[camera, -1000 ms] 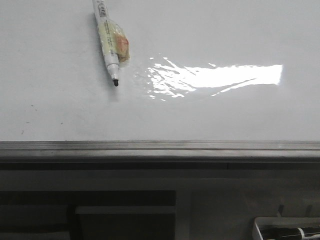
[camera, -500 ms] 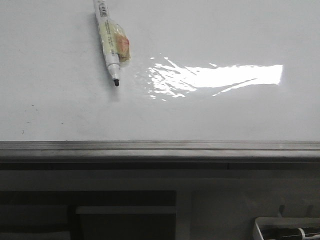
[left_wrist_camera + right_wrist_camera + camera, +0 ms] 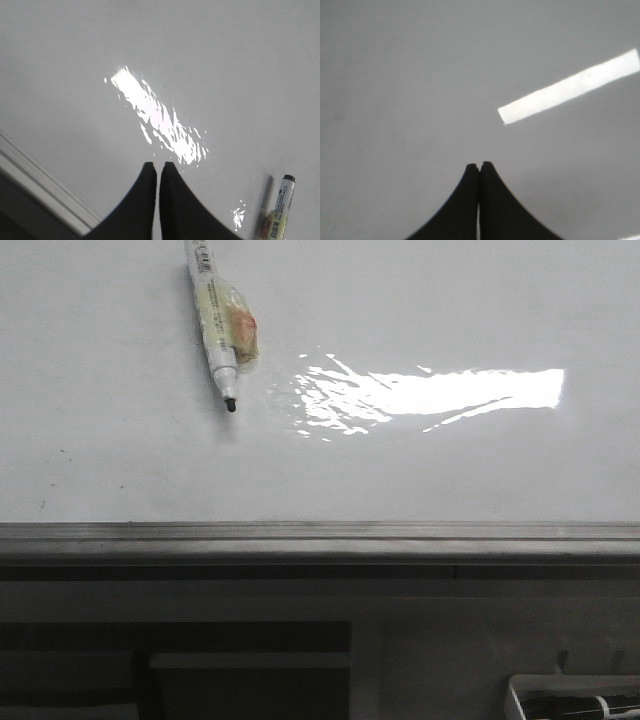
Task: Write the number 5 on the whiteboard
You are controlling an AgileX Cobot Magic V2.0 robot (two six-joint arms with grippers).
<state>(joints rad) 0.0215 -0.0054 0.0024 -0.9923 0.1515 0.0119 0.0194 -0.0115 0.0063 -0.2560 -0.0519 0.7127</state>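
Only the fingertips of the robot show, each pair in its own wrist view. The left gripper has two matte black fingers that curve inward from wide bases to narrow, rounded tips, smooth and without screws, cables or markings in sight. The right gripper looks the same: two plain black, horn-shaped fingers tapering to blunt tips.

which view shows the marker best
The front view: the marker lies on the whiteboard, uncapped, tip and taped barrel clear, its far end cut off. The left wrist view catches only part of it at the frame edge. The right wrist view shows none.
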